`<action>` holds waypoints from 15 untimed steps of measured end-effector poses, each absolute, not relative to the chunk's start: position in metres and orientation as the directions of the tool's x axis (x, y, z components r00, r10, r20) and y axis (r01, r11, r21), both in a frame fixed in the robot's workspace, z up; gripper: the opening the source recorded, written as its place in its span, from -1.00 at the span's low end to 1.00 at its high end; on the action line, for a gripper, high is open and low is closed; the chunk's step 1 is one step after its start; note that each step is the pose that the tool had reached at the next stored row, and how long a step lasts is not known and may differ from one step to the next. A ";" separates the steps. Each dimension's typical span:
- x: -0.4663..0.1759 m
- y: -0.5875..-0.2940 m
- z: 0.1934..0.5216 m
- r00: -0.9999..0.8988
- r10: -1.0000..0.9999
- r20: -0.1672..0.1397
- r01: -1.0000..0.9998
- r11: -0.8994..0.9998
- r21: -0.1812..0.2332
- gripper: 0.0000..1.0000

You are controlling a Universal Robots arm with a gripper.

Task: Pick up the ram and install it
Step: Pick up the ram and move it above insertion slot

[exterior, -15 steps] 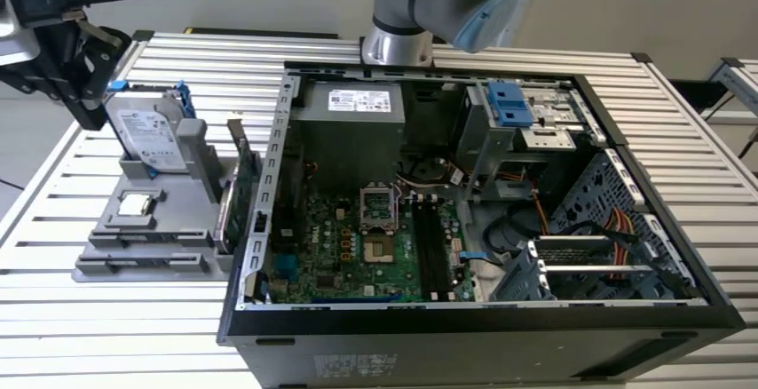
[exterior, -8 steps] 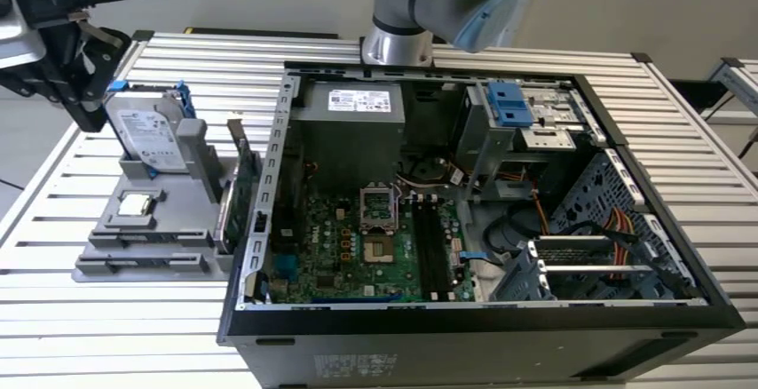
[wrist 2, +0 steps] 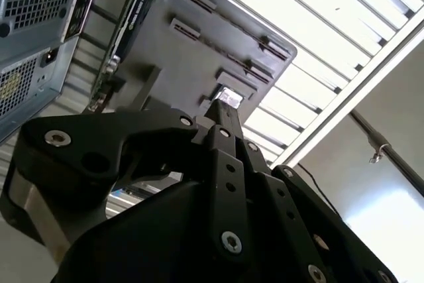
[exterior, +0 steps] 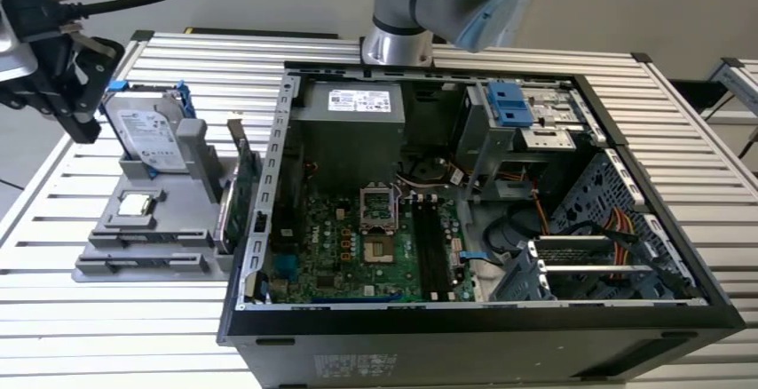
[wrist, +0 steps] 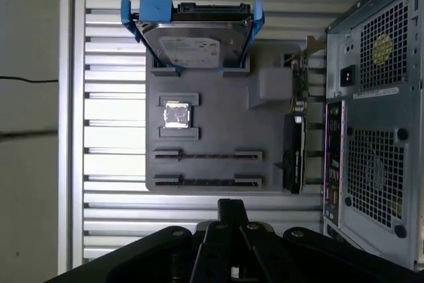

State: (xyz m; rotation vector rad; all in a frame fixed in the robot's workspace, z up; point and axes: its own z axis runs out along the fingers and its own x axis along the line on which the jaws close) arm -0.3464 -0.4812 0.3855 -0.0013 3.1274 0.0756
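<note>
While my gripper (exterior: 83, 127) hangs closed on nothing I can see, above the desk's (exterior: 177, 60) edge at the exterior view's left, the open computer case (exterior: 474, 345) fills the desk's middle. Just beside it sits the grey parts holder (wrist: 212, 117), carrying a hard drive (wrist: 192, 44) and a silver processor chip (wrist: 176, 114). Its two long slots (wrist: 208, 155) each hold a thin ram stick. I cannot tell whether ram also sits in the motherboard's dark memory slots (exterior: 429, 247). I judge so thin a board wants a square, light grip at mid-length. White labels on the drive and power supply (exterior: 351, 109) carry print I cannot read.
</note>
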 end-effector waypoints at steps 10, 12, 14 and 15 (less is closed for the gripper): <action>-0.346 -0.492 0.385 -1.000 0.008 -0.013 0.008 0.999 0.048 -1.00; -0.346 -0.492 0.385 -1.000 0.010 -0.013 0.009 0.999 0.048 -1.00; -0.346 -0.493 0.385 -1.000 0.010 -0.013 0.009 0.999 0.048 -1.00; -0.346 -0.494 0.385 -1.000 0.010 -0.013 0.009 0.999 0.048 -1.00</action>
